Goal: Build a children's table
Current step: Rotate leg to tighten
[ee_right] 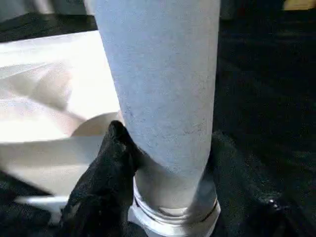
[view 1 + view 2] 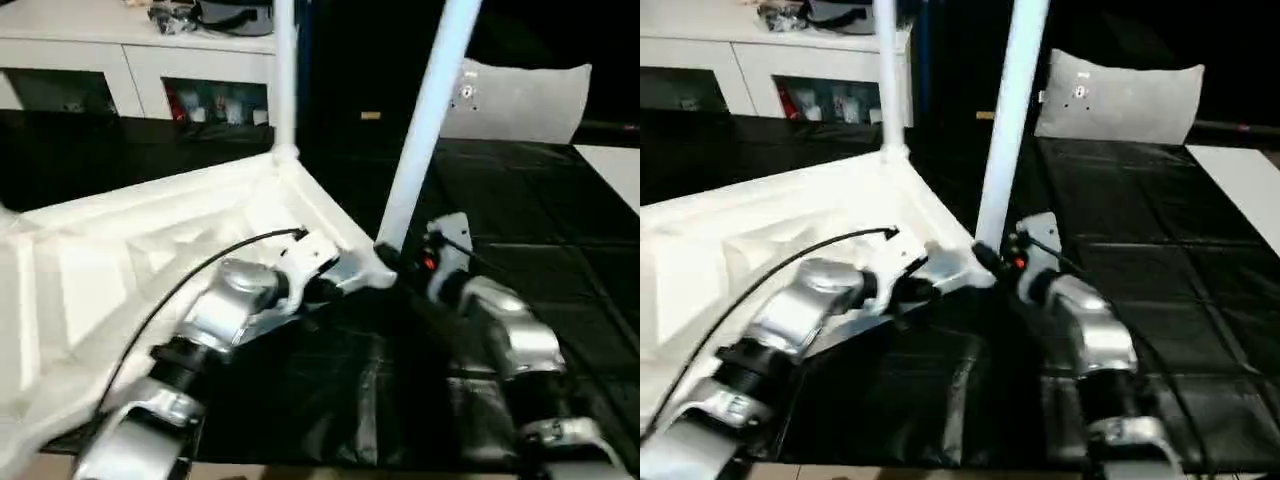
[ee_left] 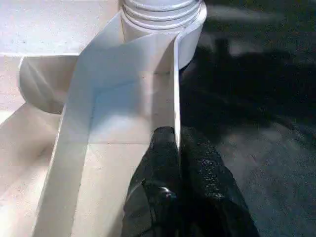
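Note:
The white tabletop (image 2: 120, 270) lies upside down on the black mat, its ribbed underside facing up. One white leg (image 2: 284, 75) stands upright in the far corner socket. A second leg (image 2: 425, 120) rises, leaning slightly, from the near right corner socket (image 2: 372, 270). My right gripper (image 1: 163, 158) is shut on this leg just above its base, one black finger (image 1: 106, 163) on each side. My left gripper (image 3: 177, 148) is shut on the tabletop's thin side rim (image 3: 176, 89) close to that same corner.
A white cabinet (image 2: 140, 60) with glass doors stands at the back left, clutter on top. A grey pillow (image 2: 525, 100) lies at the back right. The black mat (image 2: 540, 220) covers the floor to the right, with a white edge (image 2: 615, 170) beyond it.

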You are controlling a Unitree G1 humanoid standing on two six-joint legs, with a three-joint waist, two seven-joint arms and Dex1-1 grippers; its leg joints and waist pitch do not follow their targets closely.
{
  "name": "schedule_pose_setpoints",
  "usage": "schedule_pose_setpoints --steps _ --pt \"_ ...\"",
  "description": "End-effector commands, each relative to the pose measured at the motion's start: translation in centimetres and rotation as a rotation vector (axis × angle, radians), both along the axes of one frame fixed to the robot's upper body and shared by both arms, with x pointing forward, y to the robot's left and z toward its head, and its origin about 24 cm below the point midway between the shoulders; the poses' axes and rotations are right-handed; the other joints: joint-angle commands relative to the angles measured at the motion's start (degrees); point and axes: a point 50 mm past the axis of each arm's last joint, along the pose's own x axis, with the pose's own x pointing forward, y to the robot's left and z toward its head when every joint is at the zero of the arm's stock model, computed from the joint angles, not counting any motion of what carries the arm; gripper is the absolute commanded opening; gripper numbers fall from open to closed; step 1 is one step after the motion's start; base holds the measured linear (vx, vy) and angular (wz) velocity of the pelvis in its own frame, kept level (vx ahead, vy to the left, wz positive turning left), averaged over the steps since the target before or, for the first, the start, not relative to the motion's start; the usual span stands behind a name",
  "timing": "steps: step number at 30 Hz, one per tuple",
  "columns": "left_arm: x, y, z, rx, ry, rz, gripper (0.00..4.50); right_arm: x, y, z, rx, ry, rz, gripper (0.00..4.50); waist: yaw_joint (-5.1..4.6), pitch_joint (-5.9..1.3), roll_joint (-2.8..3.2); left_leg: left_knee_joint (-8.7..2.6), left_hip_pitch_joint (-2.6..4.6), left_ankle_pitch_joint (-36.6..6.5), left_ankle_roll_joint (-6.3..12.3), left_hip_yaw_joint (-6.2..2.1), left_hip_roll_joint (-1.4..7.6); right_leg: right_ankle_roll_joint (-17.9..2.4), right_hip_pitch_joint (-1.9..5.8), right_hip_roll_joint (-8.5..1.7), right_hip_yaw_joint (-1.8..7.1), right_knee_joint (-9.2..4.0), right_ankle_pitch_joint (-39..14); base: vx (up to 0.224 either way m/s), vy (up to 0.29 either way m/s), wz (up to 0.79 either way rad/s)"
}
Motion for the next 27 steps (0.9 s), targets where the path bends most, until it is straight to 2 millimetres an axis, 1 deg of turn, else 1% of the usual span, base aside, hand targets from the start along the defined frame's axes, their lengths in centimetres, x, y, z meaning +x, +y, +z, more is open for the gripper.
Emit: schedule_pose_setpoints --steps 1,3,4,5,6,7,8,10,11,12,13,14,15,16,17,18,19,20,21,22,23,24,25,26,27 --pt "-1.1 -3.1 0.9 -0.07 -0.014 -0.11 0.0 -0.3 0.8 -0.8 -0.011 0.032 -0.008 2.28 0.61 -3.38 0.02 -3.87 -0.23 -7.83 2.22 -0.65 2.01 -9.25 3.08 -5.0 2.88 -4.81 -14.55 0.0 0.0 0.0" --pt "-1.0 -3.0 0.8 -0.057 -0.021 -0.103 0.0 -0.3 1.1 -0.7 0.009 0.016 0.001 2.62 0.65 -3.34 0.03 -3.92 -0.32 -8.3 2.38 -0.67 2.01 -9.56 3.21 -5.04 2.86 -4.79 -14.3 0.0 0.0 0.0" --pt "-0.9 -2.8 0.8 -0.046 -0.03 -0.1 0.0 -0.4 1.1 -0.5 0.025 0.009 0.003 2.64 0.7 -3.27 0.39 -3.97 -0.25 -8.9 2.37 -0.7 2.01 -9.55 3.12 -5.06 2.86 -4.91 -14.68 0.0 0.0 0.0" --pt "-0.8 -2.6 0.8 -0.038 -0.035 -0.098 0.0 -0.5 1.1 -0.4 0.036 0.005 0.002 2.64 0.66 -3.23 0.26 -4.03 -0.17 -9.5 2.36 -0.7 2.04 -9.46 3.09 -4.99 2.86 -5.01 -15.1 0.0 0.0 0.0" --pt "-0.7 -2.3 0.8 -0.025 -0.045 -0.1 0.0 -0.6 1.0 -0.2 0.04 -0.008 0.009 2.84 0.87 -3.17 0.53 -4.1 -0.09 -10.0 2.18 -0.75 2.06 -9.21 3.08 -5.0 2.88 -5.08 -15.73 0.0 0.0 0.0" --pt "-0.6 -1.9 0.7 -0.014 -0.047 -0.101 0.0 -0.7 0.7 0.0 0.035 -0.025 0.015 2.97 0.89 -3.14 0.44 -4.11 -0.1 -10.23 2.15 -0.69 2.07 -9.0 3.06 -4.99 2.91 -5.19 -15.95 0.0 0.0 0.0" --pt "-0.4 -1.3 0.6 0.001 -0.05 -0.102 0.0 -1.1 0.0 0.5 0.029 -0.046 0.028 3.03 1.18 -3.15 0.45 -4.14 -0.02 -10.23 2.03 -0.73 2.08 -8.5 3.18 -4.89 2.92 -5.21 -15.77 0.0 0.0 0.0" --pt "-0.4 -1.2 0.6 0.005 -0.051 -0.105 0.0 -1.2 -0.2 0.6 0.029 -0.05 0.034 3.16 1.38 -3.19 0.45 -4.2 -0.05 -10.14 2.28 -0.72 2.13 -8.53 3.17 -4.98 2.97 -5.05 -15.0 0.0 0.0 0.0" --pt "-0.4 -0.8 0.5 0.013 -0.049 -0.113 0.0 -1.4 -0.8 0.9 0.015 -0.058 0.066 3.28 1.4 -3.12 0.66 -4.25 -0.11 -10.25 2.13 -0.77 2.1 -8.56 3.21 -5.0 2.92 -5.12 -15.45 0.0 0.0 0.0" --pt "-0.4 -0.5 0.5 0.021 -0.046 -0.123 0.0 -1.7 -1.3 1.1 -0.001 -0.065 0.112 3.41 1.51 -3.06 0.52 -4.21 -0.09 -10.51 2.14 -0.75 2.12 -8.28 3.28 -5.0 2.92 -5.24 -15.92 0.0 0.0 0.0" --pt "-0.4 -0.3 0.4 0.028 -0.043 -0.134 0.0 -1.9 -1.7 1.1 -0.012 -0.068 0.141 3.41 1.6 -3.09 0.54 -4.14 -0.03 -10.75 2.38 -0.72 2.11 -8.22 3.28 -4.96 2.93 -5.27 -16.03 0.0 0.0 0.0" --pt "-0.4 0.1 0.3 0.039 -0.038 -0.155 0.0 -2.1 -2.2 1.3 -0.026 -0.072 0.184 3.53 1.73 -3.06 0.63 -4.1 -0.05 -10.52 2.63 -0.64 2.12 -8.34 3.21 -5.08 3.05 -5.2 -15.77 0.0 0.0 0.0" --pt "-0.5 0.5 0.2 0.048 -0.036 -0.187 0.0 -2.4 -2.6 1.4 -0.032 -0.073 0.226 3.67 1.87 -3.05 0.61 -4.1 -0.19 -10.49 2.88 -0.71 2.08 -8.13 3.31 -5.05 2.94 -5.29 -16.3 0.0 0.0 0.0" --pt "-0.6 0.7 0.2 0.052 -0.035 -0.202 0.0 -2.5 -2.7 1.5 -0.032 -0.072 0.243 3.67 1.95 -3.08 0.52 -4.06 -0.15 -10.49 3.1 -0.7 2.06 -8.04 3.31 -5.08 2.92 -5.35 -16.51 0.0 0.0 0.0" --pt "-0.7 1.0 0.1 0.061 -0.029 -0.233 0.0 -2.7 -3.0 1.5 -0.041 -0.07 0.283 3.78 2.06 -3.1 0.55 -4.04 -0.09 -10.24 3.2 -0.72 2.14 -8.22 3.23 -5.04 2.95 -5.19 -16.24 0.0 0.0 0.0" --pt "-1.0 1.4 0.1 0.072 -0.024 -0.297 0.0 -3.0 -3.7 1.7 -0.056 -0.064 0.338 3.87 2.06 -3.02 0.54 -4.06 -0.1 -10.18 3.15 -0.66 2.13 -8.52 3.15 -5.0 2.93 -5.19 -16.17 0.0 0.0 0.0" --pt "-1.2 1.8 0.1 0.081 -0.013 -0.335 0.0 -3.3 -4.2 1.9 -0.07 -0.061 0.373 3.91 2.22 -2.99 0.62 -4.07 -0.07 -10.52 3.34 -0.76 2.12 -8.51 3.22 -5.06 2.88 -5.3 -16.77 0.0 0.0 0.0" --pt "-1.2 1.8 0.1 0.084 -0.01 -0.343 0.0 -3.3 -4.3 2.0 -0.074 -0.061 0.381 3.98 2.33 -3.03 0.63 -4.05 -0.02 -10.29 3.36 -0.72 2.24 -8.51 3.28 -5.13 3.0 -5.18 -16.43 0.0 0.0 0.0" --pt "-1.4 2.1 0.2 0.088 -0.012 -0.379 0.0 -3.5 -4.7 2.3 -0.092 -0.061 0.406 3.98 2.31 -2.95 0.6 -4.08 -0.03 -10.26 3.4 -0.67 2.28 -8.64 3.17 -5.06 3.04 -5.19 -16.3 0.0 0.0 0.0" --pt "-1.5 2.2 0.2 0.09 -0.014 -0.4 0.0 -3.6 -4.9 2.5 -0.104 -0.062 0.422 3.98 2.6 -3.04 0.68 -3.99 0.19 -10.3 3.28 -0.63 2.31 -8.95 3.06 -5.05 3.0 -5.14 -16.04 0.0 0.0 0.0" --pt "-1.7 2.4 0.3 0.087 -0.009 -0.443 0.0 -3.7 -5.3 2.8 -0.114 -0.063 0.457 3.98 2.76 -2.97 0.41 -4.04 0.18 -10.27 3.23 -0.6 2.35 -9.19 3.05 -5.02 3.01 -5.06 -15.64 0.0 0.0 0.0" --pt "-1.9 2.5 0.4 0.085 -0.006 -0.487 0.0 -3.9 -5.5 3.0 -0.105 -0.051 0.5 3.98 2.9 -3.03 0.37 -4.04 0.15 -10.47 3.22 -0.59 2.39 -9.32 3.13 -5.09 3.02 -4.94 -15.74 0.0 0.0 0.0" --pt "-2.3 2.8 0.5 0.085 0.003 -0.543 0.0 -4.3 -5.8 3.4 -0.087 -0.029 0.576 3.81 3.11 -3.04 0.47 -4.01 0.31 -10.66 3.48 -0.67 2.38 -9.41 3.07 -5.15 2.96 -5.03 -16.0 0.0 0.0 0.0" --pt "-2.4 2.9 0.5 0.086 0.008 -0.57 0.0 -4.5 -6.0 3.6 -0.076 -0.016 0.618 3.71 3.25 -3.09 0.2 -3.94 0.23 -10.23 3.89 -0.58 2.52 -9.61 3.25 -5.1 3.03 -4.84 -15.13 0.0 0.0 0.0" --pt "-2.5 3.1 0.6 0.094 0.014 -0.599 0.0 -4.7 -6.1 3.7 -0.076 0.0 0.657 3.71 3.54 -3.05 0.33 -3.81 0.16 -9.67 4.18 -0.52 2.58 -10.11 3.14 -5.06 3.02 -4.63 -14.12 0.0 0.0 0.0"
